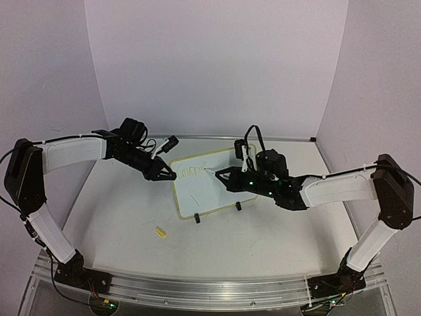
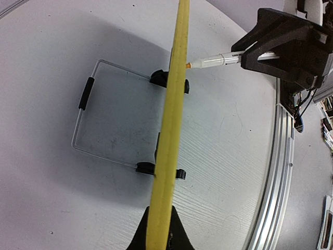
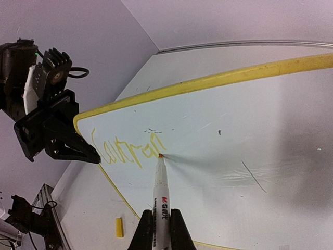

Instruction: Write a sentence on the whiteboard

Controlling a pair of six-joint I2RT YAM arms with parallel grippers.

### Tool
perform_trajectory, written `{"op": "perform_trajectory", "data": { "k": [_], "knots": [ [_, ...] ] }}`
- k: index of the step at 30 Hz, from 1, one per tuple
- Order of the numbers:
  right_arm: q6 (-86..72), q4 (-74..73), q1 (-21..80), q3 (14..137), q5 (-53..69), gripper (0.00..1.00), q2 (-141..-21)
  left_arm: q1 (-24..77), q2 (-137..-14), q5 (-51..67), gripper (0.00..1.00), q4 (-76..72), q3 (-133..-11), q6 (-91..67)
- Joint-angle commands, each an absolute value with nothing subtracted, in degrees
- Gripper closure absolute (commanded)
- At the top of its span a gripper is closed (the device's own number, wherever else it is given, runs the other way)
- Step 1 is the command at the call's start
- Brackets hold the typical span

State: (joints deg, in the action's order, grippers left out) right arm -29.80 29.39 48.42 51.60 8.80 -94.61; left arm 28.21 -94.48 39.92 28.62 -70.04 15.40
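The whiteboard (image 1: 200, 186), white with a pale yellow frame, stands tilted on two black clip feet at the table's middle. Its yellow edge (image 2: 169, 130) runs up the left wrist view. My left gripper (image 1: 166, 175) is shut on the board's upper left edge (image 3: 93, 156). My right gripper (image 1: 223, 176) is shut on a white marker (image 3: 158, 200), its orange tip touching the board face just right of one short line of yellow cursive writing (image 3: 130, 148). The marker also shows in the left wrist view (image 2: 223, 60).
A small yellow marker cap (image 1: 160, 231) lies on the table in front of the board, also seen in the right wrist view (image 3: 119, 227). A wire stand (image 2: 88, 125) props the board from behind. The table's metal rail (image 2: 278, 172) runs along the near edge.
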Motion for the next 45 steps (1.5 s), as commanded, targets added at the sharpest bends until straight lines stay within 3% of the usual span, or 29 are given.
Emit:
{"op": "perform_trajectory", "data": {
  "k": [1,45],
  "knots": [
    [-29.4,29.3,48.2,51.6,6.0,1.00,-93.3,28.4,-94.2,33.1,1.00,31.4,-70.7,17.5],
    [-30.9,29.6,48.4,48.8,6.5,1.00,-95.5,28.5,-94.3,33.0,1.00,31.5,-70.7,17.5]
  ]
}}
